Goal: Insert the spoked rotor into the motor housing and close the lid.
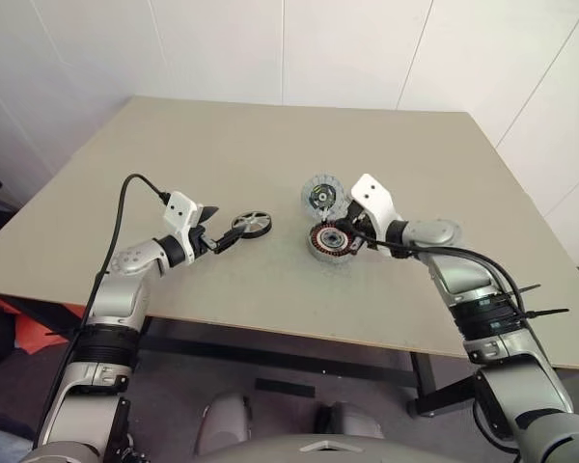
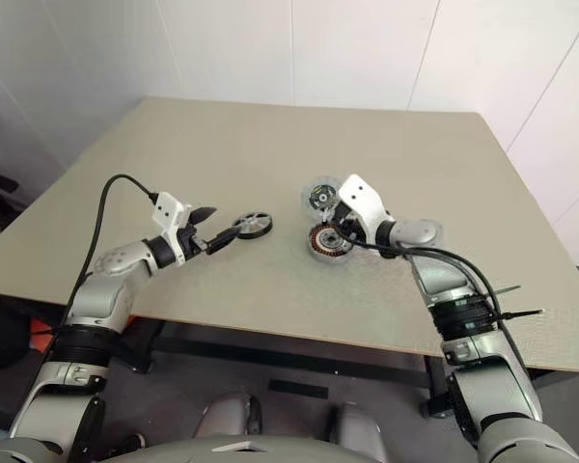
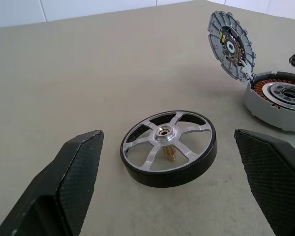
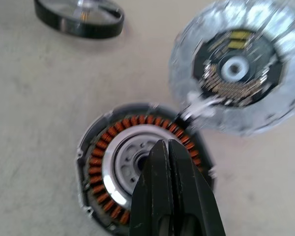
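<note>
Lying flat on the table [image 1: 222,125], left of centre: spoked rotor [image 1: 253,225], black rim down, hub up. Spread wide just near-left of it, one finger to each side and touching nothing: left gripper [image 3: 173,183]. To the right, motor housing [image 1: 330,242], open, copper windings showing round the hub. Standing tilted at its far edge, ribbed face and dark centre exposed: lid [image 1: 321,197]. Pressed together and empty, tips over the housing hub: right gripper [image 4: 168,152].

On the table [image 1: 222,145], spoked rotor [image 1: 253,225] lies left of motor housing [image 1: 330,243], lid [image 1: 321,198] behind.
</note>
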Robot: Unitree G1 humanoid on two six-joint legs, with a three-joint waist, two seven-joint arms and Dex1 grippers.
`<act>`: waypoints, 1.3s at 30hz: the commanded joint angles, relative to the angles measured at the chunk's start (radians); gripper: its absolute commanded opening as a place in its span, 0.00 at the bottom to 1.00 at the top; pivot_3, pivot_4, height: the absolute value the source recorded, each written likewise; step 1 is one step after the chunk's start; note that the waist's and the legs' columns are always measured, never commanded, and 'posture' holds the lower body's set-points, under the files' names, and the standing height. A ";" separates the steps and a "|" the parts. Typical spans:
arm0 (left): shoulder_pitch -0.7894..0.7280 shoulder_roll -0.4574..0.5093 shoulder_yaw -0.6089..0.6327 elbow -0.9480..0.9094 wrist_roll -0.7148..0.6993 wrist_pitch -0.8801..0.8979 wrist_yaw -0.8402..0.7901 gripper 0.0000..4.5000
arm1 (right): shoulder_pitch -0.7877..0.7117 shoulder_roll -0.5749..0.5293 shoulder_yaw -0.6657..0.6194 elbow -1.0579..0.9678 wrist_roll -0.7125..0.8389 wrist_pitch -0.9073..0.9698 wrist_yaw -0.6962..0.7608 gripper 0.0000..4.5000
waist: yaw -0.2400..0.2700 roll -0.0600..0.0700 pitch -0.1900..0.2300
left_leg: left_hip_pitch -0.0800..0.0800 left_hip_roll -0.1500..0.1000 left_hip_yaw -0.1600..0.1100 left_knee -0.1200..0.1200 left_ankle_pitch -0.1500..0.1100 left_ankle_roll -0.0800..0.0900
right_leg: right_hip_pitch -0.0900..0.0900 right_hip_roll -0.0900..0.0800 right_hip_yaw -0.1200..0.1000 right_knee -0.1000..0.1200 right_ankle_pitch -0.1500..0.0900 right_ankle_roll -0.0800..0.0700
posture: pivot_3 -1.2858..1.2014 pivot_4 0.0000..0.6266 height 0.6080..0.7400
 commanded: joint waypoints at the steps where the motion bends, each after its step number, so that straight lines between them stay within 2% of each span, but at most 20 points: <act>1: -0.014 0.006 0.013 -0.023 -0.001 -0.014 0.003 1.00 | 0.019 0.010 0.030 0.135 -0.050 -0.079 -0.032 0.00 | -0.002 0.000 -0.001 | 0.001 0.000 0.000 0.000 0.000 0.000 | 0.000 0.000 0.000 0.000 0.000 0.000 | 0.52 0.00 1.00; 7: -0.012 0.009 0.016 -0.018 0.000 -0.015 0.002 1.00 | -0.035 -0.013 -0.036 0.034 0.002 -0.056 -0.023 0.00 | 0.000 0.000 -0.001 | 0.013 0.000 0.000 0.000 0.000 0.000 | 0.013 0.000 0.000 -0.001 -0.004 0.007 | 0.52 0.00 1.00; 11: -0.015 -0.003 0.034 -0.013 -0.020 -0.001 0.015 1.00 | -0.102 -0.038 -0.092 -0.037 0.033 -0.030 -0.033 0.00 | -0.002 0.001 0.000 | 0.011 0.000 0.000 0.001 0.000 -0.001 | 0.012 0.000 0.000 -0.002 -0.004 0.007 | 0.52 0.00 1.00; 16: -0.021 -0.038 0.086 0.014 -0.078 0.115 0.079 1.00 | -0.136 -0.055 -0.120 -0.080 0.033 -0.019 -0.040 0.00 | -0.002 0.001 0.000 | 0.010 0.001 0.000 -0.001 0.001 -0.001 | 0.009 0.000 0.000 0.000 -0.004 0.007 | 0.52 0.00 1.00; 19: -0.017 -0.054 0.094 0.021 -0.087 0.175 0.113 1.00 | -0.137 -0.056 -0.123 -0.092 0.030 -0.011 -0.042 0.00 | -0.002 0.001 0.000 | 0.007 0.000 0.000 -0.003 0.000 -0.001 | 0.006 0.000 0.000 -0.001 -0.001 0.000 | 0.52 0.00 1.00; 22: -0.012 -0.083 0.142 0.008 -0.151 0.286 0.157 0.88 | -0.129 -0.057 -0.122 -0.101 0.028 -0.007 -0.044 0.00 | -0.001 0.001 0.000 | -0.003 0.000 0.000 -0.001 0.000 0.000 | -0.003 0.000 0.000 0.000 0.000 -0.001 | 0.52 0.00 1.00; 25: -0.010 -0.101 0.189 -0.012 -0.213 0.386 0.193 0.67 | -0.125 -0.055 -0.120 -0.104 0.029 -0.001 -0.044 0.00 | -0.001 0.001 0.000 | -0.004 0.000 0.000 -0.001 0.000 0.000 | -0.003 0.000 0.000 0.000 0.000 -0.001 | 0.52 0.00 1.00; 33: -0.055 -0.180 0.330 0.027 -0.374 0.567 0.316 0.67 | -0.126 -0.048 -0.110 -0.101 0.025 0.001 -0.042 0.00 | -0.001 0.001 0.000 | -0.002 0.000 0.000 0.001 0.000 0.000 | -0.002 0.000 0.000 0.000 0.000 0.000 | 0.52 0.00 1.00; 39: -0.151 -0.246 0.442 0.250 -0.443 0.596 0.397 0.67 | -0.133 -0.037 -0.104 -0.084 0.024 -0.008 -0.042 0.00 | 0.001 0.001 0.000 | -0.002 0.000 0.000 0.002 0.000 0.000 | -0.001 0.000 0.000 0.000 0.000 0.000 | 0.52 0.00 1.00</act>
